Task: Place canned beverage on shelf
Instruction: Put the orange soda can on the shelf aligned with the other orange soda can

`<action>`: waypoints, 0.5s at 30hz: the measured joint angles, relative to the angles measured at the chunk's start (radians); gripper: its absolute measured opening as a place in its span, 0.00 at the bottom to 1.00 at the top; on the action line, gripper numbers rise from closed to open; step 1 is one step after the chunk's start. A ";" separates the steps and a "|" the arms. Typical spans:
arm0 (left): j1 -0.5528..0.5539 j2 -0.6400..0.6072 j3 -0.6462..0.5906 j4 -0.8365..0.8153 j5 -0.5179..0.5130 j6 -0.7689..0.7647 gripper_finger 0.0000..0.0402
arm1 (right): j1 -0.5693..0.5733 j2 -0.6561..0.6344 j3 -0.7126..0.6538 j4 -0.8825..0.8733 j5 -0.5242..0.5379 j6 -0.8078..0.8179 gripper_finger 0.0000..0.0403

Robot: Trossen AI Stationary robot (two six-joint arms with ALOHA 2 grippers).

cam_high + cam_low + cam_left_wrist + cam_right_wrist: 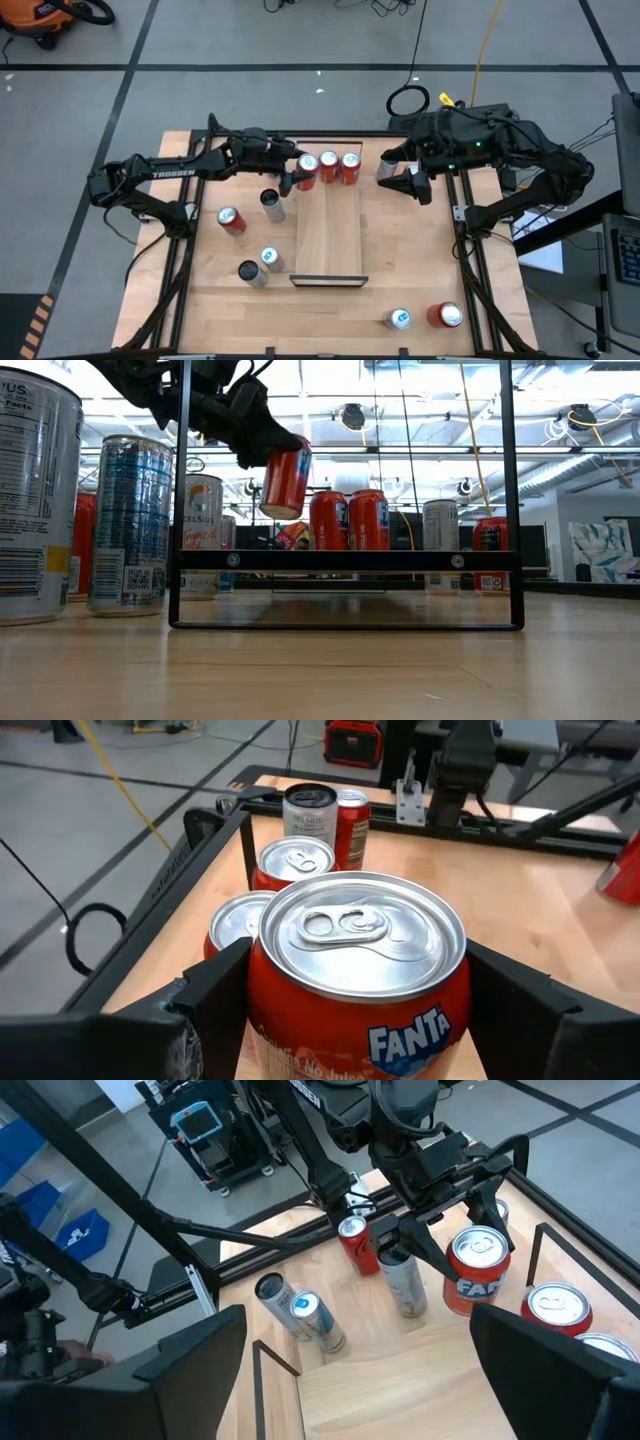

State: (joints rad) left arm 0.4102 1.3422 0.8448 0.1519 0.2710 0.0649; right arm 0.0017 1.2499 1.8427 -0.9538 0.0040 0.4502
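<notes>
I see my left end effector (296, 176) pinching a red Fanta can (307, 172), lifted and tilted above the shelf (328, 235) beside two red cans (339, 166) at its far end, its fingers partly hidden, while my right end effector (402, 178) hangs spread wide and empty.

Overhead camera looks straight down on the whole table (400, 270). The low one sits at tabletop level, facing across into the room, cans looming close on its left. Left wrist camera is right on top of the Fanta can (360, 970); right wrist camera, farther off, catches that same can.
</notes>
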 joint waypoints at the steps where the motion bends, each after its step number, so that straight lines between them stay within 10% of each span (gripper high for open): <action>1: 0.005 0.000 0.000 -0.005 0.002 0.012 0.72 | 0.000 0.000 0.000 0.000 0.000 0.002 0.90; 15: 0.031 0.002 -0.117 0.133 -0.039 -0.005 0.72 | -0.002 0.000 0.000 0.000 0.000 0.018 0.90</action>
State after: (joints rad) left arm 0.4411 1.3445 0.7274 0.2852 0.2319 0.0601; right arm -0.0004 1.2499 1.8427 -0.9535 0.0043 0.4678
